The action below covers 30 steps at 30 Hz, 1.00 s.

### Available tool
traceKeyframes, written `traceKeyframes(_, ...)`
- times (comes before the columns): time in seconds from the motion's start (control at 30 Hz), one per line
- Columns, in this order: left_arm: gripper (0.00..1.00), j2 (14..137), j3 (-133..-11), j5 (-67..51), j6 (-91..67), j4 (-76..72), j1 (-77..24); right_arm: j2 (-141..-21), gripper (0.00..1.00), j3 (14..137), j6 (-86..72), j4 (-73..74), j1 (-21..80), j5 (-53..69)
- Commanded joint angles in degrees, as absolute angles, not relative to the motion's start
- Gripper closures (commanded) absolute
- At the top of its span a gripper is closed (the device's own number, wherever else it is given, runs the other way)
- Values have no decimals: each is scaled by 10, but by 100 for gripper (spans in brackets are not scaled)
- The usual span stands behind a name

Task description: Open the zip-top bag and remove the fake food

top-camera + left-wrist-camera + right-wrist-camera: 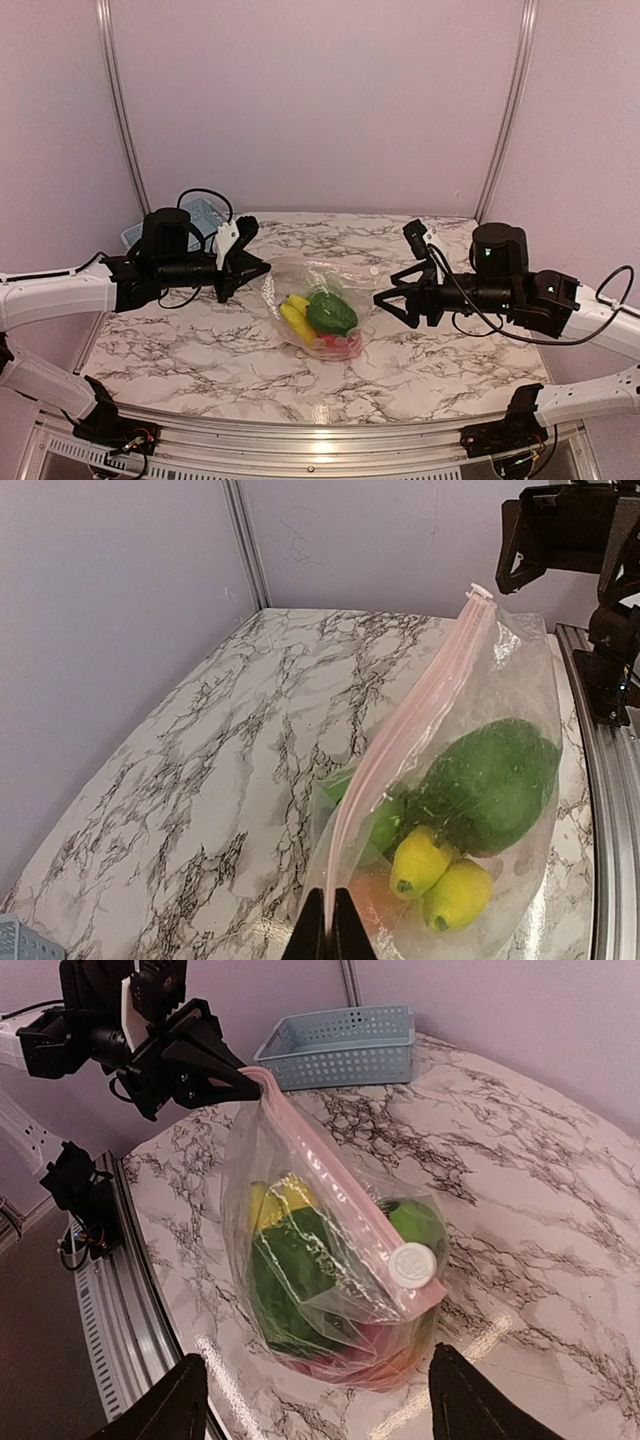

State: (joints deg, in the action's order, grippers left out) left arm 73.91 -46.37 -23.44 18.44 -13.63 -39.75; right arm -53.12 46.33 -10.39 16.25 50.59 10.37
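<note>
The clear zip-top bag (318,300) sits mid-table, holding fake food: yellow bananas (293,315), a big green piece (332,312) and red fruit (345,345). My left gripper (262,268) is shut on the left end of the bag's pink zip strip (400,740), as its wrist view shows (329,930). The strip is held up and taut. Its white slider (411,1264) is at the far end, nearest my right gripper (385,303). That gripper is open and empty, jaws spread wide just short of the bag (315,1410). The bag (320,1290) looks closed.
A blue lattice basket (345,1045) stands at the back left behind my left arm and is partly hidden in the top view (200,215). The marble table (440,360) has a metal rail along its front edge. Walls close in the back and sides.
</note>
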Motion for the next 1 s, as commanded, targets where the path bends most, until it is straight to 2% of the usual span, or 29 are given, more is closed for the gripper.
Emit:
traceKeyframes(0.0,100,710,-436,-216,166,-160,-390,-543,26,444,-147,87,487,132)
traceKeyframes(0.2,100,699,-408,-213,157,-170,-387,-576,26,428,-164,9,437,225)
traceKeyframes(0.3,100,698,-403,-210,151,-175,-386,-617,30,439,-162,-23,433,256)
traceKeyframes(0.47,100,700,-394,-208,142,-186,-383,-671,45,455,-171,-62,432,301)
traceKeyframes(0.53,100,698,-388,-207,140,-189,-382,-680,55,455,-177,-72,433,309)
traceKeyframes(0.6,100,697,-385,-203,139,-190,-382,-684,69,456,-179,-78,432,309)
traceKeyframes(0.83,100,689,-388,-199,156,-171,-382,-690,82,493,-168,-64,429,305)
traceKeyframes(0.97,100,692,-399,-206,169,-158,-382,-711,84,536,-152,-37,429,320)
